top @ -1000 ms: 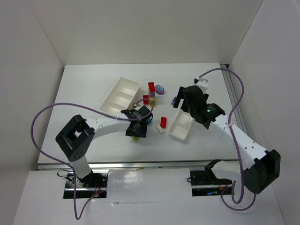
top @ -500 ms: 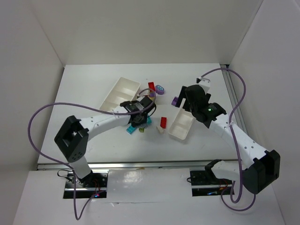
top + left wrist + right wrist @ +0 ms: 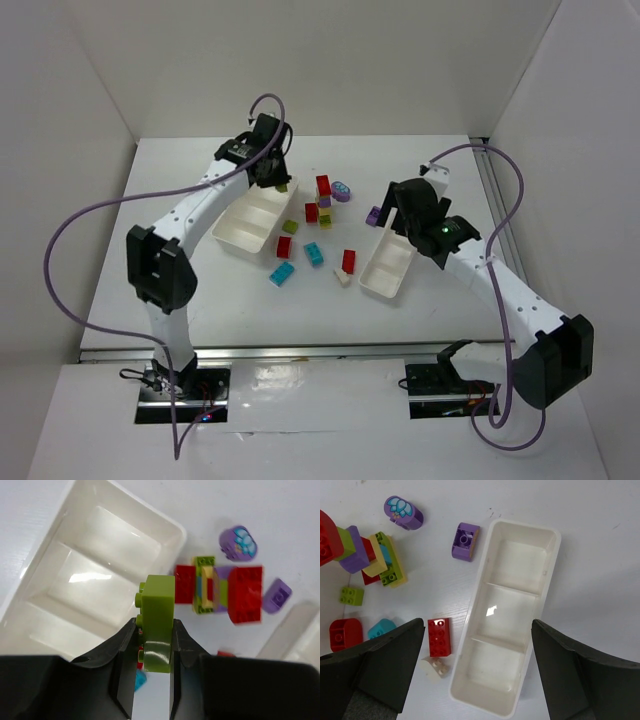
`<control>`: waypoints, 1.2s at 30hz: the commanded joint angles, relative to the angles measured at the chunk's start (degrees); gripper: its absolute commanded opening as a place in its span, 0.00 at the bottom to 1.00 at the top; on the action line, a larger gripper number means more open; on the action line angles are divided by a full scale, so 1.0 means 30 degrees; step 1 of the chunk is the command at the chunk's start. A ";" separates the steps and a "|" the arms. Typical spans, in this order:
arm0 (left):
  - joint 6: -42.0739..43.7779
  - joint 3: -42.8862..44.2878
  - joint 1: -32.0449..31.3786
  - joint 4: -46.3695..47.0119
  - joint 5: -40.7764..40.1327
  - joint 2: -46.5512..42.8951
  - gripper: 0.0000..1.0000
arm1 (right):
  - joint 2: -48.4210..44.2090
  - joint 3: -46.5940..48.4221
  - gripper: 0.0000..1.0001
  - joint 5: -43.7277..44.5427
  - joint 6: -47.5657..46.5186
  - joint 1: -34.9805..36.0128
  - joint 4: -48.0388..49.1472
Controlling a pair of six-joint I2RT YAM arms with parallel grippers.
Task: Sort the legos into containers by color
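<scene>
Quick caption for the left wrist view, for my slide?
Left fingers clamp a lime green brick over the white divided tray, other bricks scattered beyond.

A white table (image 3: 230, 300) stands boxed in by plain white walls (image 3: 320, 60) on three sides, evenly lit, with a shiny metal rail (image 3: 330, 350) along its near edge.

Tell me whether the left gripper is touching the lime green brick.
Touching. The left wrist view shows the left gripper closed on both sides of the lime green brick.
</scene>
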 commanded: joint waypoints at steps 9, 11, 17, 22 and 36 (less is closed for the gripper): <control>0.0318 0.4964 0.2410 0.0395 0.1856 0.6661 0.00 | 0.0191 0.1394 0.95 0.0425 0.0163 -0.0278 -0.0968; 0.0318 0.5433 0.2410 0.0395 0.1856 0.7075 0.09 | 0.0191 0.1392 0.95 0.0425 0.0164 -0.0278 -0.0968; 0.0755 0.4705 0.2586 0.0600 0.2206 0.5938 0.86 | 0.0367 0.1392 0.95 0.0425 0.0340 -0.0278 -0.1144; 0.1605 0.2511 0.1709 0.0600 0.1390 0.2514 0.80 | 0.0542 0.1392 0.95 -0.0130 0.0340 -0.0278 -0.0880; -0.3804 -0.7895 -0.4944 0.2649 0.0683 -0.1777 0.82 | 0.0718 0.0425 0.96 -0.0307 0.0516 -0.0278 -0.0499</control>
